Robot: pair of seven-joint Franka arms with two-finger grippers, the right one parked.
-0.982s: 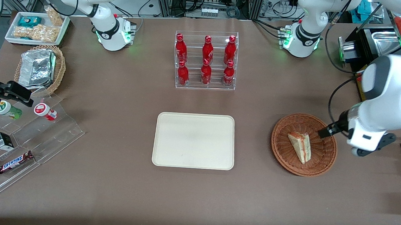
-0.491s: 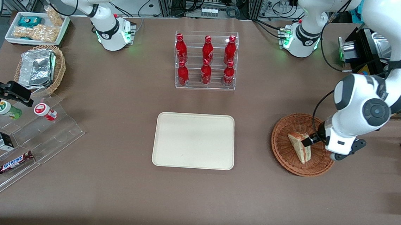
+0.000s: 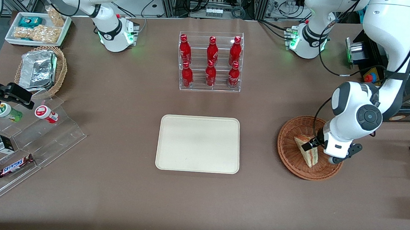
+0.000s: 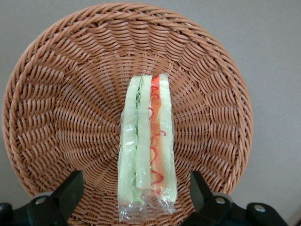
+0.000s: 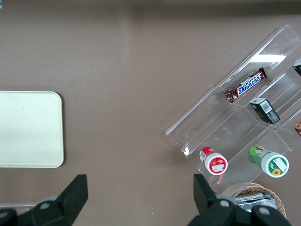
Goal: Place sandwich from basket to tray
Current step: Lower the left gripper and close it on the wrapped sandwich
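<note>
The sandwich (image 3: pixel 307 153), a plastic-wrapped wedge with an orange-red stripe, lies in the round reddish-brown wicker basket (image 3: pixel 286 149) toward the working arm's end of the table. My left gripper (image 3: pixel 312 144) hangs just above the basket and over the sandwich. In the left wrist view the sandwich (image 4: pixel 148 141) stands on edge in the middle of the basket (image 4: pixel 61 94). The gripper (image 4: pixel 135 183) is open, one black finger (image 4: pixel 70 190) on each side of the sandwich's near end, apart from it. The cream tray (image 3: pixel 198 143) sits bare at the table's middle, beside the basket.
A clear rack of red bottles (image 3: pixel 210 63) stands farther from the front camera than the tray. Toward the parked arm's end are a tan basket with foil containers (image 3: pixel 40 70), a white snack tray (image 3: pixel 38 27) and an acrylic stand with snacks (image 3: pixel 26 145).
The left gripper has moved down over the sandwich, and the arm has come lower above the basket. The sandwich has not moved.
</note>
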